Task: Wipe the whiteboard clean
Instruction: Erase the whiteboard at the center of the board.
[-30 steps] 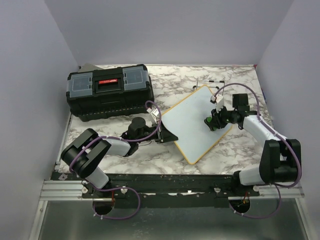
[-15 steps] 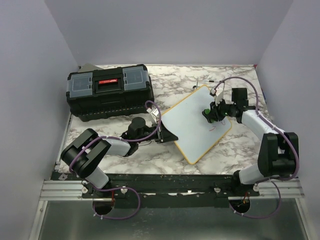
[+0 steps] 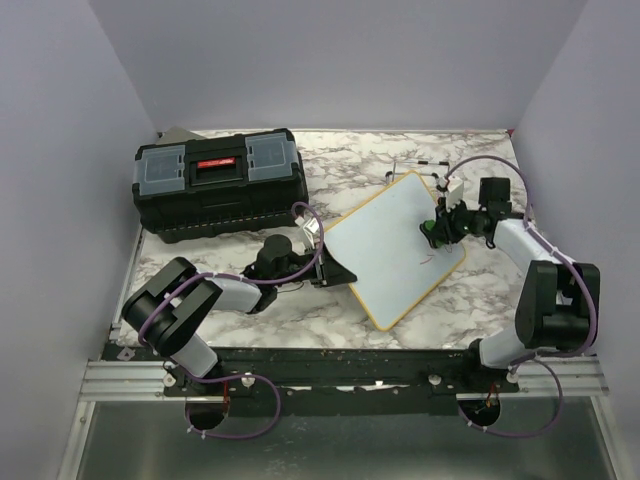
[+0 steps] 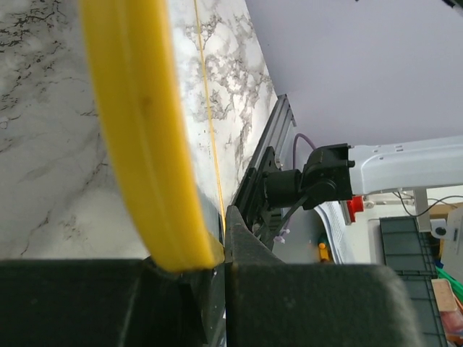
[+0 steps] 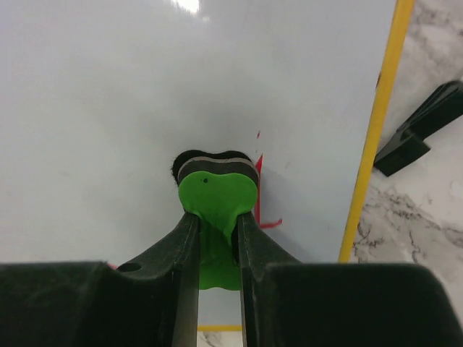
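Observation:
The whiteboard (image 3: 385, 250) lies at an angle on the marble table, a white panel in a yellow frame. My left gripper (image 3: 335, 272) is shut on the board's left corner, and the left wrist view shows the yellow frame (image 4: 137, 130) pinched between the black fingers of that gripper (image 4: 221, 249). My right gripper (image 3: 432, 232) is shut on a green eraser (image 5: 217, 194), and its dark felt presses on the white surface (image 5: 130, 87) near the board's right edge. Short red strokes (image 5: 259, 184) remain beside the eraser and show faintly as red marks (image 3: 430, 258) from above.
A black toolbox (image 3: 220, 182) with grey lid compartments stands at the back left. A thin black-and-white item (image 3: 420, 165) lies beyond the board's far corner. A black angular piece (image 5: 423, 126) sits on the marble just outside the yellow frame (image 5: 376, 144).
My right gripper has swept the eraser across the board's right part, first away, then toward the right edge, uncovering red strokes below it. The left arm and the board have stayed still.

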Controlling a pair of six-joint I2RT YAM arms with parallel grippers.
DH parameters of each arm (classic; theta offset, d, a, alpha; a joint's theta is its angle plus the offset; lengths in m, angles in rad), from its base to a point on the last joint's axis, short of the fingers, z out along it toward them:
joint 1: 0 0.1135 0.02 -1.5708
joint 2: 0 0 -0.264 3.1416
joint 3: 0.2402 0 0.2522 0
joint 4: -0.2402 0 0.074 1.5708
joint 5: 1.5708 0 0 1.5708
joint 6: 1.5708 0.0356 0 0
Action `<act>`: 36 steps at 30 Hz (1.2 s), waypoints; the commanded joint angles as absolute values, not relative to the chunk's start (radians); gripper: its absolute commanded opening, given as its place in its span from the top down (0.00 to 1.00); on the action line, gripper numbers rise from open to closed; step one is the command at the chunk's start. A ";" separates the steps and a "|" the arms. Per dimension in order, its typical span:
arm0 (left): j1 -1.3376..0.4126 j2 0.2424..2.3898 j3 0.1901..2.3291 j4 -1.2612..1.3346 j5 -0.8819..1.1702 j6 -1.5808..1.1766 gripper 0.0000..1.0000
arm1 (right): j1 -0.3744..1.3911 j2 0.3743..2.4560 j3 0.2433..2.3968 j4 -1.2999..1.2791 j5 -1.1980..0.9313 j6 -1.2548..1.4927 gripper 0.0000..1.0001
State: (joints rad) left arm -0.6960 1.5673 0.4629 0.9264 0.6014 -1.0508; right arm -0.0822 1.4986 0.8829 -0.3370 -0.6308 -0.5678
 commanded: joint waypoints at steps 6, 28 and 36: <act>-0.702 1.528 0.486 1.065 0.628 -1.023 1.00 | 0.090 1.477 0.899 -0.331 -0.739 -0.541 0.99; -0.702 1.524 0.473 1.081 0.621 -1.027 1.00 | -0.040 1.337 0.765 -0.253 -0.681 -0.609 0.99; -0.704 1.548 0.482 1.104 0.621 -1.036 1.00 | -0.021 1.188 0.598 -0.560 -0.832 -1.043 0.99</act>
